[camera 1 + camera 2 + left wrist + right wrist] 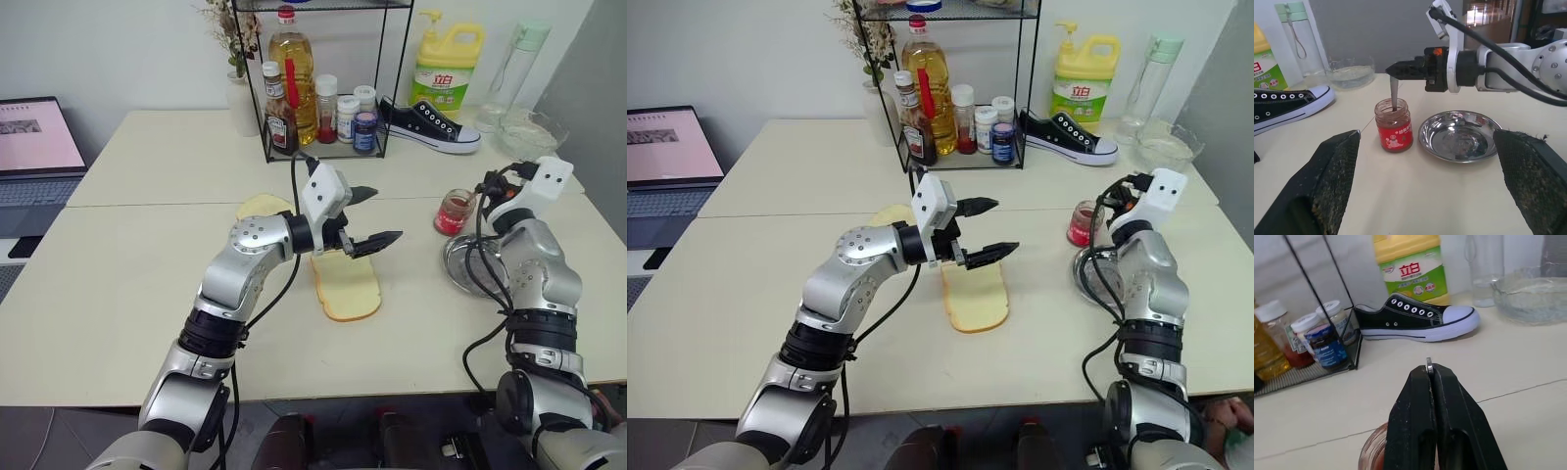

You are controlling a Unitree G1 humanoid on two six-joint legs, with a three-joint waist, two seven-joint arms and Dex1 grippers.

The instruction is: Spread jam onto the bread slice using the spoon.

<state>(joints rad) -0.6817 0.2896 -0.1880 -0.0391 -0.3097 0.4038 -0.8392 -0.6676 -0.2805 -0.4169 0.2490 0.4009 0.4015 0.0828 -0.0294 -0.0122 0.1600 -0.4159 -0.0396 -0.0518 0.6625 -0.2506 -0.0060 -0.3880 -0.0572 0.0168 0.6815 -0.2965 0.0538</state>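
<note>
Silver metal spoon pinched in our right tool, dipping into small glass jam jar, our left tool spread wide above pale yellow bread slice

- We see the bread slice flat on the table, near its middle.
- The jam stands to its right, just beside the steel dish.
- The spoon stands with its bowl in the jam.
- Behind the bread, the wire rack holds 6 bottles and jars.
- A shoe lies right of the rack, with a detergent jug behind it.
- A laptop sits at the far left.
</note>
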